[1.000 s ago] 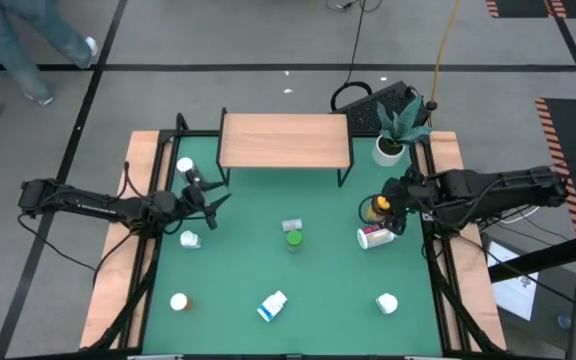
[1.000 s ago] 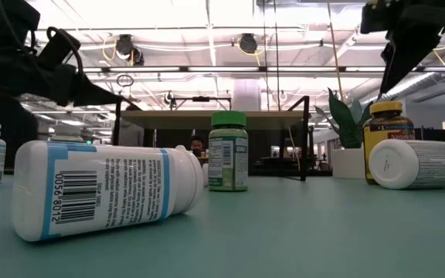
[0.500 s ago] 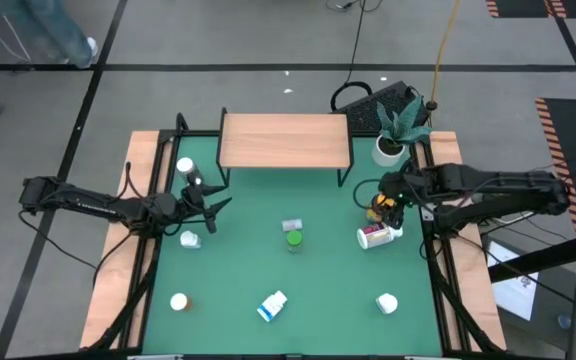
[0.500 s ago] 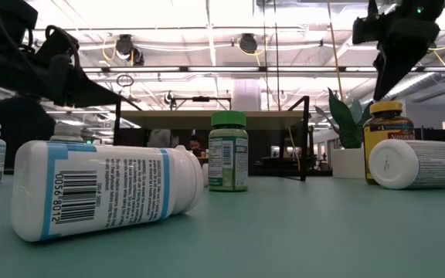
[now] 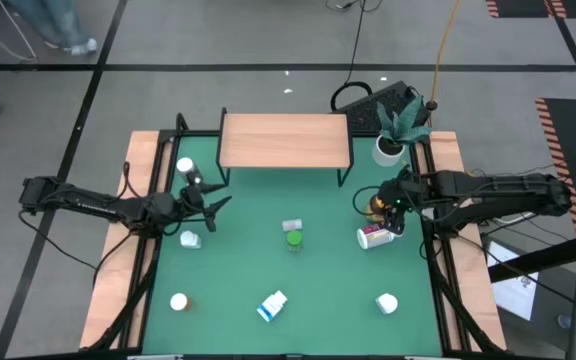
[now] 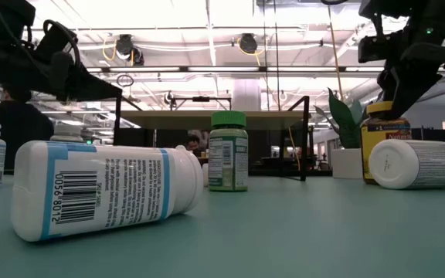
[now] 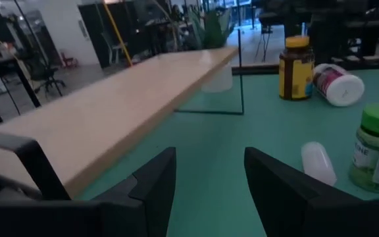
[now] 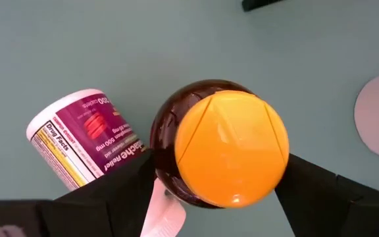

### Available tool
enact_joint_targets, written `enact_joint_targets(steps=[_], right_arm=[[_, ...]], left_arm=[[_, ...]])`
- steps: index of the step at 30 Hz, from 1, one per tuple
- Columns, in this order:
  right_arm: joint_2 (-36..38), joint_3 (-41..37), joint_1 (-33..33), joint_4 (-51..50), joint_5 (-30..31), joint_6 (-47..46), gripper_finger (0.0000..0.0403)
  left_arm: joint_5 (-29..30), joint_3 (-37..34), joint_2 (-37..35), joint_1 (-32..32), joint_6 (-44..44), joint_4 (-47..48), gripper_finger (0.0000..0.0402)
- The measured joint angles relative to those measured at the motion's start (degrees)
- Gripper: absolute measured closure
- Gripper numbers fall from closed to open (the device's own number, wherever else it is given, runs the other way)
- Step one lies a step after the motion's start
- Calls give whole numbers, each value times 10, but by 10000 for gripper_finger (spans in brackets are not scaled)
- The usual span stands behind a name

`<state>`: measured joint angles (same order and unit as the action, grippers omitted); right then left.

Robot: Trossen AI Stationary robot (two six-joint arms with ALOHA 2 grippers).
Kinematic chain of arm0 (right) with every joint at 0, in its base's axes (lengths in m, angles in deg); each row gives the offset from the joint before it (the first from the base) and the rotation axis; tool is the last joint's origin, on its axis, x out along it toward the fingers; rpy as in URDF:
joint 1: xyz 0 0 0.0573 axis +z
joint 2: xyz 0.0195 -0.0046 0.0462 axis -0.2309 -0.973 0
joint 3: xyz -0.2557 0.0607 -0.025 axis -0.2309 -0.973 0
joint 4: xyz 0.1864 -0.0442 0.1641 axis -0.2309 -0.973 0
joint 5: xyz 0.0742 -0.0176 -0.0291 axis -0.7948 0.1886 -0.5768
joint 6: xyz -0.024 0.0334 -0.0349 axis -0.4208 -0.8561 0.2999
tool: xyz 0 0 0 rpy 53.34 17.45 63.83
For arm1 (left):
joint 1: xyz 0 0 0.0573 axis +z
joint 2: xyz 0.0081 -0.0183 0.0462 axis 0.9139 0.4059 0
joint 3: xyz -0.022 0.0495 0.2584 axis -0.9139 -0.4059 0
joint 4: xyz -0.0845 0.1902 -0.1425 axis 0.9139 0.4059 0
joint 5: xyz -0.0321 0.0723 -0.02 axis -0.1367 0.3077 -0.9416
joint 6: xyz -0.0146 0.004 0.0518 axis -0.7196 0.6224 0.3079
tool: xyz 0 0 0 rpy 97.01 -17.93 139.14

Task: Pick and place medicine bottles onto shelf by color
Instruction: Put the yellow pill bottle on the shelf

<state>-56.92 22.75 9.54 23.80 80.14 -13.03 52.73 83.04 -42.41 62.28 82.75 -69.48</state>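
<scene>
An amber bottle with a yellow cap (image 8: 219,148) stands upright on the green table at the right (image 5: 375,208). My right gripper (image 8: 219,174) is open above it, pointing down, with one finger on either side of the bottle just below the cap; I see no touch. It also shows in the low view (image 6: 399,93). My left gripper (image 7: 206,178) is open and empty, hovering at the table's left (image 5: 208,203). The light-wood shelf (image 5: 284,140) stands on black legs at the far side. A green bottle (image 5: 294,240) stands upright at the centre.
A white bottle with a magenta label (image 8: 84,141) lies on its side next to the amber one. A blue-labelled bottle (image 5: 272,306) lies near the front. White bottles stand at the left (image 5: 190,239) and front (image 5: 387,302). A potted plant (image 5: 389,148) stands at the back right.
My right gripper has come down from above the amber bottle until its open fingers stand around the bottle's top. The bottle has stayed in place.
</scene>
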Motion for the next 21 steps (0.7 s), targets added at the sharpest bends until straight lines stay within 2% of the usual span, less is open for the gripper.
enact_joint_targets(steps=[4, 10, 13, 15, 21], right_arm=[[17, -1, 0, 1, -4, 10, 148], [29, -1, 0, 0, 0, 14, 215], [30, -1, 0, 0, 1, 7, 223], [30, -1, 0, 0, 1, -5, 248], [30, -1, 0, 1, 2, -36, 277]], left_arm=[[1, 0, 0, 0, 21, -27, 218], [2, 0, 0, 12, 30, -53, 218], [3, 0, 0, 26, 11, -55, 218], [3, 0, 0, 32, 1, -55, 218], [3, 0, 0, 39, -9, -55, 218]])
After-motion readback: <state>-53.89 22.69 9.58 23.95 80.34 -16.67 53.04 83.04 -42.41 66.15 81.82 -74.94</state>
